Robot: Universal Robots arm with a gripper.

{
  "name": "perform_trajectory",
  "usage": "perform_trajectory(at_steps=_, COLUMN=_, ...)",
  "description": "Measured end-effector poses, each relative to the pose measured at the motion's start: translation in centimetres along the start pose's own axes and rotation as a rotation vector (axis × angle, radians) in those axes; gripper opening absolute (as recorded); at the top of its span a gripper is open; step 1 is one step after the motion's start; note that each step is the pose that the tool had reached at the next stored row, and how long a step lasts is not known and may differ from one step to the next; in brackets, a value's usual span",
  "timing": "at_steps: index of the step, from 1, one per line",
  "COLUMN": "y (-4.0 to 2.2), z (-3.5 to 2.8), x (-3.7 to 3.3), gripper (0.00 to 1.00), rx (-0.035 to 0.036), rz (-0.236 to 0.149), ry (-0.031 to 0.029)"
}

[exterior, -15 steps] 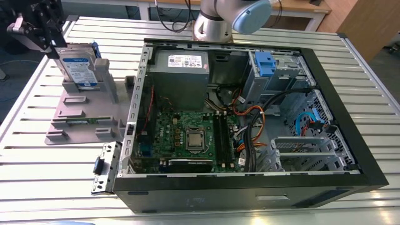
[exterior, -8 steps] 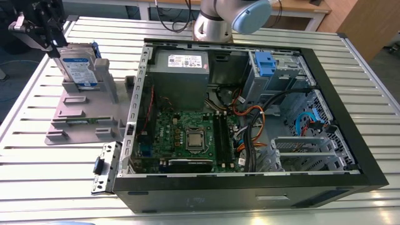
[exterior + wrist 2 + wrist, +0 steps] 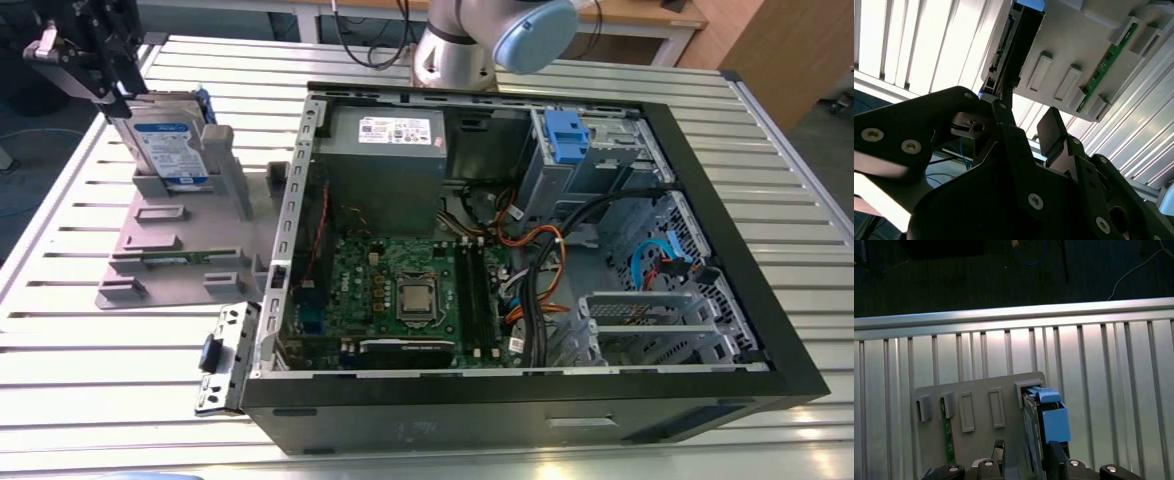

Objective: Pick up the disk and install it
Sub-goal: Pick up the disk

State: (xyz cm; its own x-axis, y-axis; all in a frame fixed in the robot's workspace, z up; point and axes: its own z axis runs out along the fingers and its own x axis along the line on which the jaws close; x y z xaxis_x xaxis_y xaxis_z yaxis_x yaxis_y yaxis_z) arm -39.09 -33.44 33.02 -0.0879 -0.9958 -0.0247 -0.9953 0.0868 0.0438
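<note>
A robot gripper [image 3: 118,98] hovers at the top edge of the disk [image 3: 171,145], which stands upright in a slot of a grey holder [image 3: 174,245] near the bench's [image 3: 80,340] far corner on the exterior view's left. Beside the holder, an open computer case [image 3: 534,415] lies on its side in the middle of the bench, with the arm's [image 3: 487,40] base behind it at the far edge. In the first wrist view, the gripper [image 3: 1025,452] has one finger by the disk [image 3: 1031,412] and its blue bracket [image 3: 1054,422] and the other off to the left over the holder, pinching nothing. The bench's edge rail [image 3: 1014,315] runs just beyond the holder [image 3: 979,390]. The second wrist view, looking along the gripper [image 3: 1026,117], catches the disk [image 3: 1014,50] edge-on and a green circuit strip [image 3: 1104,65] slotted into the holder [image 3: 1074,45]. Whether a finger touches the disk is hard to make out, and the gripper's body is cut off in both wrist views.
</note>
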Motion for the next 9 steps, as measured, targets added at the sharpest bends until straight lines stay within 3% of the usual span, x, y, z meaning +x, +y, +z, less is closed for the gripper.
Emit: perform_trajectory(at_steps=9, y=0.06, z=0.05, x=-0.72, gripper=0.47, rx=-0.0003, rz=-0.003, ry=-0.0008)
